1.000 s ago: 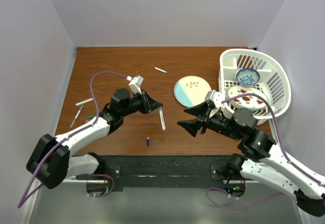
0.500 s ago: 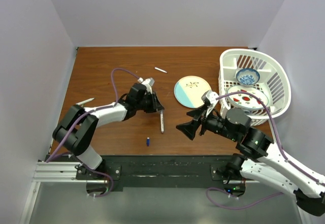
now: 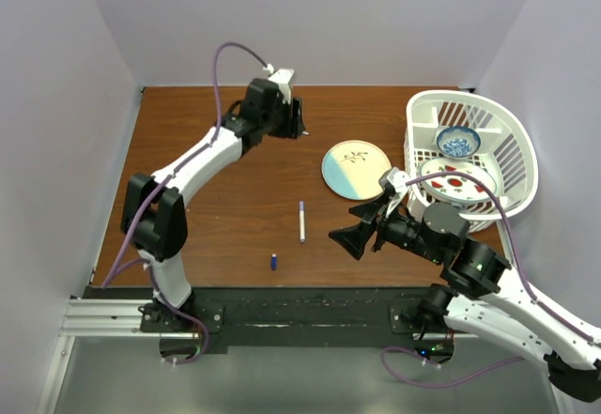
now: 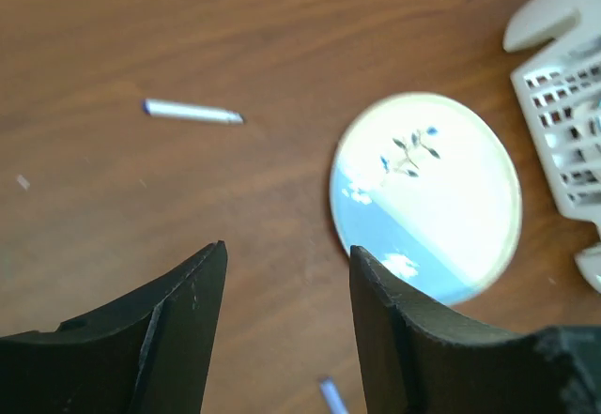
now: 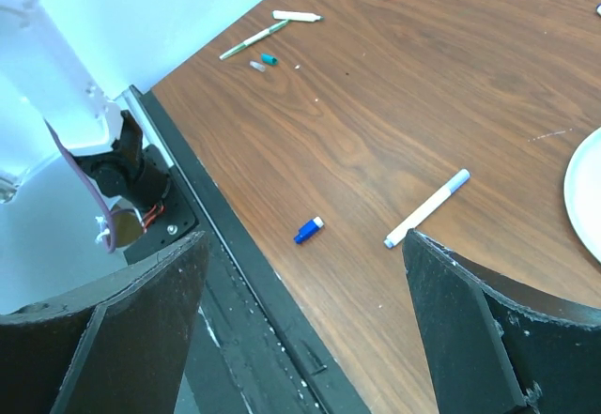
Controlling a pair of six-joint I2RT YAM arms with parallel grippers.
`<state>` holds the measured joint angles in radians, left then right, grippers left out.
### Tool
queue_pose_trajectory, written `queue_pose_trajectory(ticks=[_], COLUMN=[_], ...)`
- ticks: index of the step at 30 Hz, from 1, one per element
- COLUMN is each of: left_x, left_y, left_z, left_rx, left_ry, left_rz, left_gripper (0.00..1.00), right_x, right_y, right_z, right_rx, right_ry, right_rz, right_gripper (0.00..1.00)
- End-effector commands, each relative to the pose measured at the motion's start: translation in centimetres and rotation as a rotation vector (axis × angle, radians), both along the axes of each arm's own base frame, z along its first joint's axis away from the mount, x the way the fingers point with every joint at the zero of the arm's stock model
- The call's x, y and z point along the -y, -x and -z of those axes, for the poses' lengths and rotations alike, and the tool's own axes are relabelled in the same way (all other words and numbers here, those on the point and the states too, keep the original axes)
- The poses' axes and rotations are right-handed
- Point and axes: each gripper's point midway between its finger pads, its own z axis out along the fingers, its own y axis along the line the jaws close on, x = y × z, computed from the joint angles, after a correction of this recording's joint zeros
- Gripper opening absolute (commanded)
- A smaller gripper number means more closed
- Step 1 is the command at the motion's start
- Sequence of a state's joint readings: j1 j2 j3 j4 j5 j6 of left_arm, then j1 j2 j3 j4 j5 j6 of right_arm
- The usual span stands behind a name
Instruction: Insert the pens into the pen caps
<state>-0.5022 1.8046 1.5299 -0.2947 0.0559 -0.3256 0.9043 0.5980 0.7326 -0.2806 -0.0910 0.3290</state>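
Note:
One white pen with a pale blue end lies loose mid-table, also in the right wrist view as pen. A dark blue cap lies near the front edge. Another white pen lies at the back, below my open, empty left gripper. My right gripper hangs open and empty, just right of the middle pen. Far left, the right wrist view shows a green-striped pen, a white pen and a green cap.
A pale plate, half blue, lies right of centre. The white basket at the right holds a blue bowl and a red-spotted dish. The black base rail runs along the front edge.
My left arm has let go of the pen, left it mid-table and swung to the table's back, jaws opening. My right gripper has opened wider and barely moved.

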Motion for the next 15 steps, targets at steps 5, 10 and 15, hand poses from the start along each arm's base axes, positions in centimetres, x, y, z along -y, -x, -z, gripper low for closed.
queue_pose_trajectory(ticks=[5,10,15], left_x=[-2.0,-1.8,-2.1], left_y=[-8.6,-12.8,-15.9], left_z=[0.0,1.8,5.5], left_rx=[0.169,0.212,0.189], left_ry=[-0.178,-0.152,-0.081], left_rz=[0.122,0.193,0.228], left_gripper=[0.61,0.61,0.64], right_x=[-1.1,-1.6,-2.3], right_y=[-0.4,-0.7,-1.2], right_z=[-1.2,-1.6,-1.4], right_rx=[0.01,0.022,0.027], right_ry=[-0.012,-0.023,-0.004], right_rz=[-0.019,-0.026,-0.033], right_gripper=[0.88,0.88,0.88])
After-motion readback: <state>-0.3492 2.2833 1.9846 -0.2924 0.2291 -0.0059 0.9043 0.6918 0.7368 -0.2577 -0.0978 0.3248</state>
